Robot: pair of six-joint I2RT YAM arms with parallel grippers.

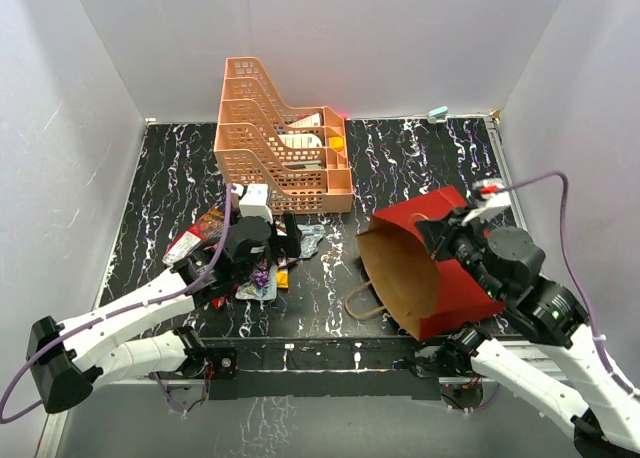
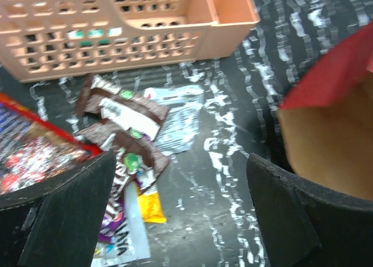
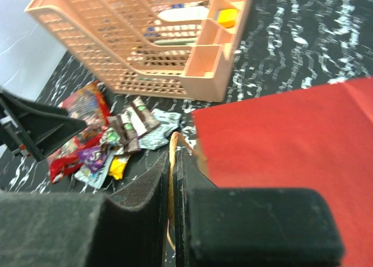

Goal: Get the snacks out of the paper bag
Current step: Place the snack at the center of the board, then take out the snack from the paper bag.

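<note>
Two fingers of the L gripper (image 2: 180,211) spread wide, nothing betw. them, low over the table (image 2: 233,162) just beside the snacks (image 2: 125,133): brown, silver, yellow, purple wrappers heaped in front of the orange rack (image 2: 116,28). R gripper (image 3: 172,168) pinched nearly together on a thin brown strip at the mouth of the paper bag (image 3: 280,139); cord handle or rim, can't tell. Bag lies on its side, right of center, mouth facing left twd the pile, apart from it. Big red packet (image 2: 29,153) cut off at frame edge in L wrist view, partly under the L arm from above. Bag's far end hidden behind R arm; labels too blurred to read.
</note>
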